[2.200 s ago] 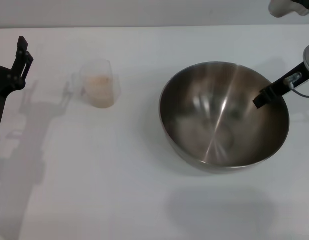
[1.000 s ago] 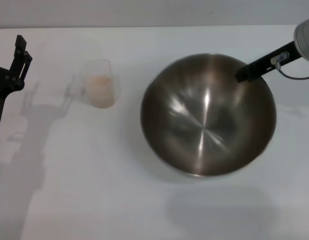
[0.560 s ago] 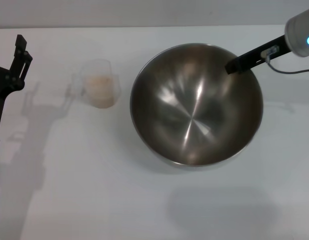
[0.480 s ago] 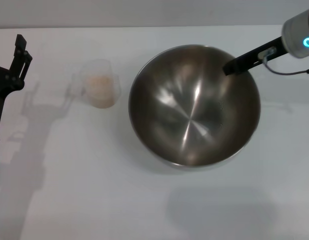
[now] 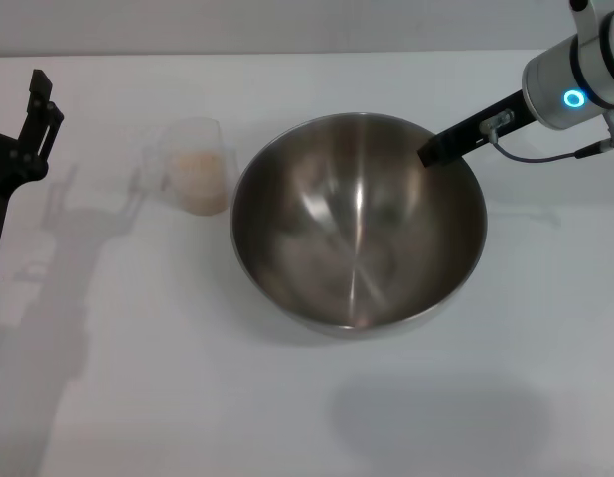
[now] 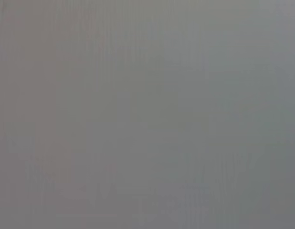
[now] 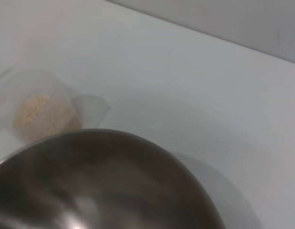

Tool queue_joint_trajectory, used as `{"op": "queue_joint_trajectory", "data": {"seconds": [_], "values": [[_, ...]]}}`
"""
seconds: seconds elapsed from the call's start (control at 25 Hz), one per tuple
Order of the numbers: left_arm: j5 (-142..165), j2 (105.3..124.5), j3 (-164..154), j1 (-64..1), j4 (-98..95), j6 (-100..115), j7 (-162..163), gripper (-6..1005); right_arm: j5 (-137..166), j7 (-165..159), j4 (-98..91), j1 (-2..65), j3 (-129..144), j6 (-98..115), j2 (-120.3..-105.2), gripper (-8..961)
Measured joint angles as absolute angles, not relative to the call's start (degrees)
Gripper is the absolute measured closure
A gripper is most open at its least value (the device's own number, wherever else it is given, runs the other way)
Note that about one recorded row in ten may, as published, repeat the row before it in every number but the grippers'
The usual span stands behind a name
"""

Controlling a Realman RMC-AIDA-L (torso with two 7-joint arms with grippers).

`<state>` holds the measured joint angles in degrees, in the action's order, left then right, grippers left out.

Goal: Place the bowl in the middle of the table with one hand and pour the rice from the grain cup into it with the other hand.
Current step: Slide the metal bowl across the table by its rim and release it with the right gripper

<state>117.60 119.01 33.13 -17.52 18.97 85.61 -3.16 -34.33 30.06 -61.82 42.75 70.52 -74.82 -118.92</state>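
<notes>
The bowl (image 5: 359,229), a large shiny steel one, stands near the middle of the white table (image 5: 287,417). My right gripper (image 5: 431,151) is shut on its far right rim, with the arm reaching in from the upper right. The grain cup (image 5: 195,164), clear plastic with a side handle, stands upright just left of the bowl and holds pale rice (image 5: 198,171). My left gripper (image 5: 39,99) hangs at the far left edge, away from the cup. The right wrist view shows the bowl's rim (image 7: 104,138) with the cup (image 7: 37,109) and its rice (image 7: 35,110) beyond it. The left wrist view is plain grey.
A narrow gap lies between the bowl and the cup. The table's back edge (image 5: 307,53) runs along the top of the head view, with a grey wall behind it. Shadows of the arms fall on the left and the front of the table.
My right gripper has carried the bowl leftward from the right side to near the table's middle, close to the cup. The cup and the left arm have not moved.
</notes>
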Motion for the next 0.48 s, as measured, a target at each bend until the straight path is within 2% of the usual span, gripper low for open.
{"op": "queue_joint_trajectory", "data": {"seconds": [0.28, 0.48], "values": [[117.6, 119.01, 33.1, -17.4, 19.0, 85.6, -3.2, 205, -32.9, 29.3, -61.9, 43.2, 70.7, -74.9, -118.91, 911], [117.6, 119.00, 33.1, -17.4, 19.0, 85.6, -3.2, 205, -32.0, 29.3, -65.3, 43.0, 70.8, -75.0, -118.91, 742]]}}
